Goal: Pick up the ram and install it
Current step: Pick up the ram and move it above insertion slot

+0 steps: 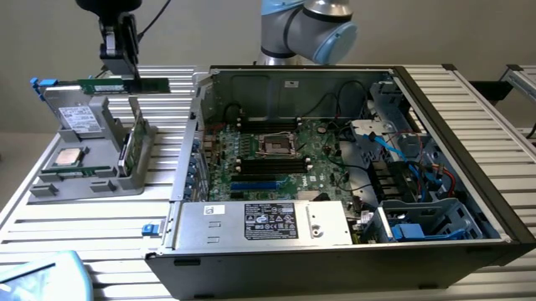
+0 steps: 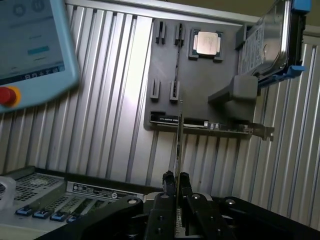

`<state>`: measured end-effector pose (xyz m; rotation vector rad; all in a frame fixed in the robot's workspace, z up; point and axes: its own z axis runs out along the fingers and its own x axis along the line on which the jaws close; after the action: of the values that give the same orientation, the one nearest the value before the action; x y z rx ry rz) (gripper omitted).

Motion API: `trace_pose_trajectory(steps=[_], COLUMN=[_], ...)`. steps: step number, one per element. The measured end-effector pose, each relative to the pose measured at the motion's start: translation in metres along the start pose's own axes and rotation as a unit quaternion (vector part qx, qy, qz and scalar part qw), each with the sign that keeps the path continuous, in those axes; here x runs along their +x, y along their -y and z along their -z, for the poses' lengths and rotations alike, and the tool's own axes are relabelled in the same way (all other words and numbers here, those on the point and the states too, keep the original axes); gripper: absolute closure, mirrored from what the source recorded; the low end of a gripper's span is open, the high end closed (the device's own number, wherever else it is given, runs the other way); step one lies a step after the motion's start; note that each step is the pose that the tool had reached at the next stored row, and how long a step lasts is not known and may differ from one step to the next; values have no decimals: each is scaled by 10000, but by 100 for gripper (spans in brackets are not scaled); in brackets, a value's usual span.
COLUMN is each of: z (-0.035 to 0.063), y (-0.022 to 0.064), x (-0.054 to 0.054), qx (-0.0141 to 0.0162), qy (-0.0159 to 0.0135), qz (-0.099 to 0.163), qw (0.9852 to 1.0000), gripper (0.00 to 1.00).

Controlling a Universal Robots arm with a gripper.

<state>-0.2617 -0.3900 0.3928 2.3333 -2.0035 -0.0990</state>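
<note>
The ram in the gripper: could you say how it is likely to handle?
The ram is probably stiff: it juts level from the gripper without sagging. Edge-on it looks very thin, so likely light, and it might pivot in the pinch if knocked.

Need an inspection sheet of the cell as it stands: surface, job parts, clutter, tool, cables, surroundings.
Surface: ribbed aluminium table, carrying a grey plastic parts holder and an open black computer case.
Job's things: long thin green circuit-board ram stick, held level above the holder; large green motherboard lying in the case.
Clutter: square silver processor chip, silver hard drive and another green board on edge, all in the holder; light-blue teach pendant at the exterior view's lower left.
Grippers: black tool, shut on the ram stick.
Cables: blue and black wires inside the case.
Surroundings: plain beige wall.
</note>
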Motion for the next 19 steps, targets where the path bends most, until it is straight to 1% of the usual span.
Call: trace_pose_trajectory(steps=[3,6,11,19], z=[22,40,62,95], y=[133,268,489,851], x=[20,41,75,130], qx=[6,10,13,17], qy=[39,65,85,107], qz=[3,6,9,21], qw=[10000,10000,10000,9999], gripper=[86,86,86,86])
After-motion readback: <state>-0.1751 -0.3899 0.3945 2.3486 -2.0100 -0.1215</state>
